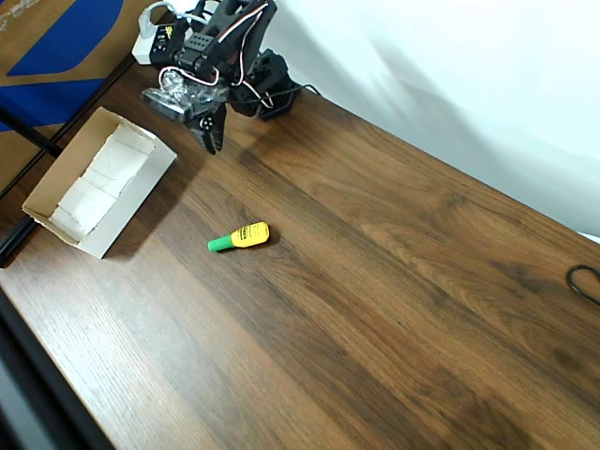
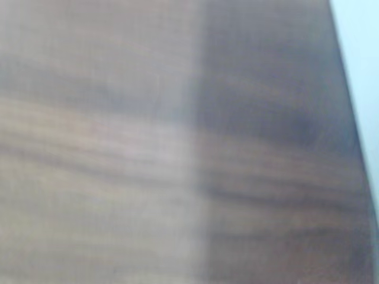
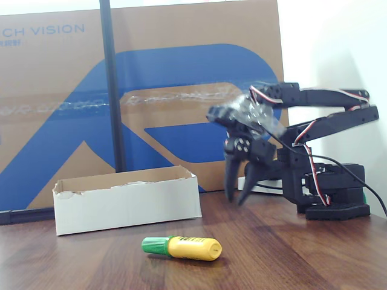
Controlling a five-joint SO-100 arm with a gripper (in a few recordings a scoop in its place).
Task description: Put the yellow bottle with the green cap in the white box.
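Note:
The yellow bottle with the green cap (image 1: 242, 235) lies on its side on the wooden table, cap pointing left in the overhead view. In the fixed view the bottle (image 3: 188, 248) lies in front of the white box (image 3: 127, 208). The open-top white box (image 1: 141, 199) sits left of the bottle and holds white padding. My gripper (image 1: 214, 141) hangs above the table near the arm's base, well behind the bottle and right of the box. Its fingers point down, slightly apart, with nothing between them (image 3: 235, 199).
A brown-and-blue cardboard sheet (image 3: 181, 90) stands behind the box, with a black pole (image 3: 112, 90) in front of it. A black cable (image 1: 586, 281) lies at the table's right edge. The wrist view shows blurred wood grain and a pale wall strip (image 2: 364, 71).

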